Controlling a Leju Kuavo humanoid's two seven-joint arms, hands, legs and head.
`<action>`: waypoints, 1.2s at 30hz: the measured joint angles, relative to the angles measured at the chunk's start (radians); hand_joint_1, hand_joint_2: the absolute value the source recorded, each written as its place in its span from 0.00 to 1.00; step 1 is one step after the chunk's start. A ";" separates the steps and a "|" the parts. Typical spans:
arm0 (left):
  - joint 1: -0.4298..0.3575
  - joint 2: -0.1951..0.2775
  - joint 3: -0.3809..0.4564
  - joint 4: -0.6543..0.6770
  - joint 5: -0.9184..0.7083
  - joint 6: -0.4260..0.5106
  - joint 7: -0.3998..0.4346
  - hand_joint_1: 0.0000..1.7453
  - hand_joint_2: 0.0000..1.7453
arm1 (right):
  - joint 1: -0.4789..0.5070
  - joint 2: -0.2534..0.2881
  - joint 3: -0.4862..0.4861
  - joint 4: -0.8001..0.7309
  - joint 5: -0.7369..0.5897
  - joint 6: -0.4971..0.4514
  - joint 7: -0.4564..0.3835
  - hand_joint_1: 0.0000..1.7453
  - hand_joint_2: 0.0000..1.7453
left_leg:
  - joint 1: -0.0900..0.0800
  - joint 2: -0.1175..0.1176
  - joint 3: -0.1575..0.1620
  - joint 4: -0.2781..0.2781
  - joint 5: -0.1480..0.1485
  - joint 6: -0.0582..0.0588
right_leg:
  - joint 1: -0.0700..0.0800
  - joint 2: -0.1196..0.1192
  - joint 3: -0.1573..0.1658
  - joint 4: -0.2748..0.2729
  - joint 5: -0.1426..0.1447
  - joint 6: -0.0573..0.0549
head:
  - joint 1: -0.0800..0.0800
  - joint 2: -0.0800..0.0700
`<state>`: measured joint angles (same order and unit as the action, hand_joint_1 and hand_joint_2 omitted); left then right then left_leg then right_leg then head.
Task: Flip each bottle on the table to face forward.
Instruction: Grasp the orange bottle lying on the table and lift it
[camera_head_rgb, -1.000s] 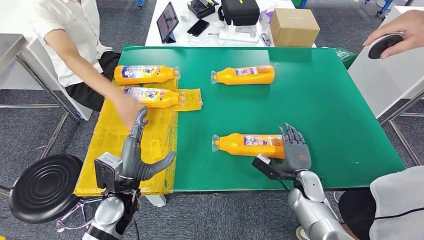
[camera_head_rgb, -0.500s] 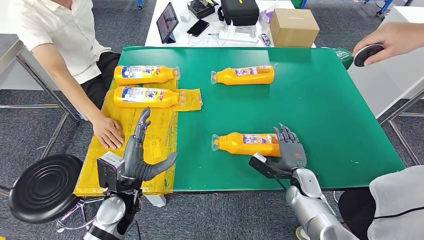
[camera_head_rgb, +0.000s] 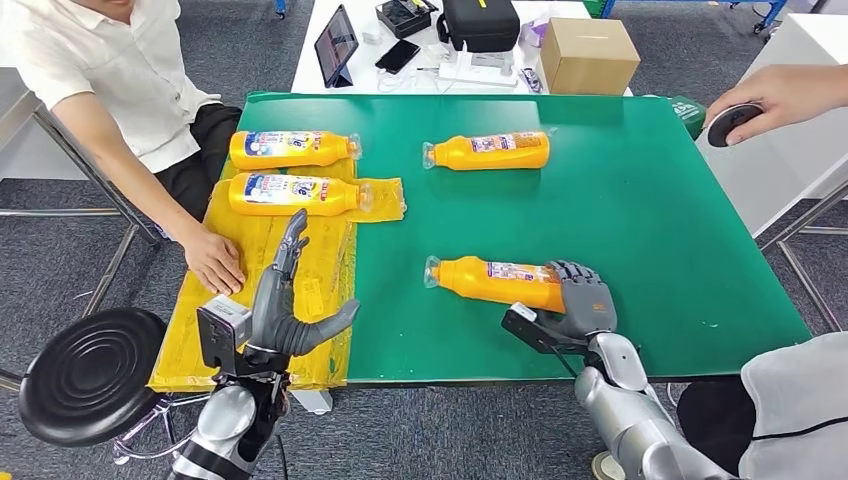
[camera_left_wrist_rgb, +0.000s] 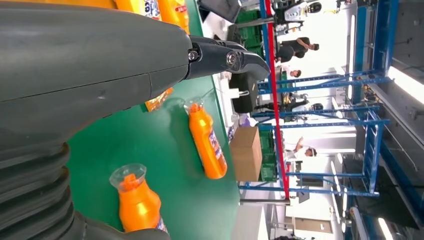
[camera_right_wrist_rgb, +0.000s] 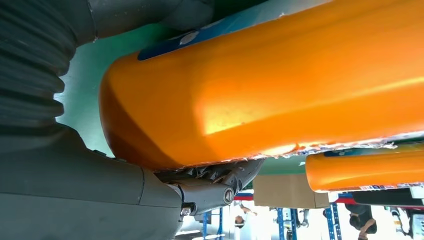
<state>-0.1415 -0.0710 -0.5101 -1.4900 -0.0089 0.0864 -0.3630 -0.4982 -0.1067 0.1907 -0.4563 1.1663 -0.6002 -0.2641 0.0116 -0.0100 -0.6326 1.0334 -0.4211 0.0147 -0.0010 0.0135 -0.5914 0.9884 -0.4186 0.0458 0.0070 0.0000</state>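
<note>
Several orange bottles lie on their sides on the green table (camera_head_rgb: 650, 200). The near bottle (camera_head_rgb: 495, 282) has its cap to the left, and my right hand (camera_head_rgb: 582, 300) grips its base end, fingers curled over it. The right wrist view has that bottle (camera_right_wrist_rgb: 280, 85) pressed against the palm, with fingers (camera_right_wrist_rgb: 215, 185) on its other side. A far bottle (camera_head_rgb: 487, 150) lies mid-table. Two more bottles (camera_head_rgb: 292, 148) (camera_head_rgb: 293, 193) lie at the far left. My left hand (camera_head_rgb: 290, 300) hovers open over the yellow sheet, holding nothing.
A crinkled yellow plastic sheet (camera_head_rgb: 250, 300) covers the table's left edge, and a seated person's hand (camera_head_rgb: 215, 262) rests on it. Another person's hand (camera_head_rgb: 760, 100) holds a dark disc at the far right. A cardboard box (camera_head_rgb: 588, 55) and electronics sit behind the table.
My right hand's fingers went from spread above the near bottle's base to curled around it. The person's hand left the second left bottle and settled on the yellow sheet.
</note>
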 joint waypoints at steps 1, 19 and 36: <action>-0.002 0.000 0.000 0.002 0.001 -0.001 0.000 0.00 1.00 | -0.001 -0.001 0.000 0.004 -0.003 -0.002 -0.002 0.99 1.00 | 0.000 0.000 0.000 0.000 0.000 0.000 | 0.000 0.000 0.000 0.000 0.000 0.000 | 0.000 0.000; 0.059 0.006 0.019 0.046 0.288 -0.150 0.108 0.00 1.00 | 0.094 0.073 -0.067 -0.086 -0.349 0.002 -0.301 0.95 1.00 | 0.000 0.002 0.001 0.000 0.000 0.000 | 0.001 0.001 0.000 0.000 0.002 -0.002 | 0.000 0.000; 0.134 0.012 0.045 0.043 0.324 -0.124 0.165 0.00 1.00 | 0.259 0.166 0.006 -0.423 -0.490 0.007 -0.305 0.94 1.00 | 0.000 0.001 -0.003 -0.001 0.000 0.000 | 0.000 0.000 -0.003 0.000 0.002 -0.002 | 0.000 0.000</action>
<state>-0.0078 -0.0591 -0.4650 -1.4469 0.3155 -0.0377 -0.1982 -0.2390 0.0591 0.1966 -0.8794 0.6767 -0.5936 -0.5693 0.0114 -0.0093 -0.6356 1.0322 -0.4206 0.0151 -0.0012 0.0138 -0.5940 0.9887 -0.4170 0.0436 0.0072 0.0000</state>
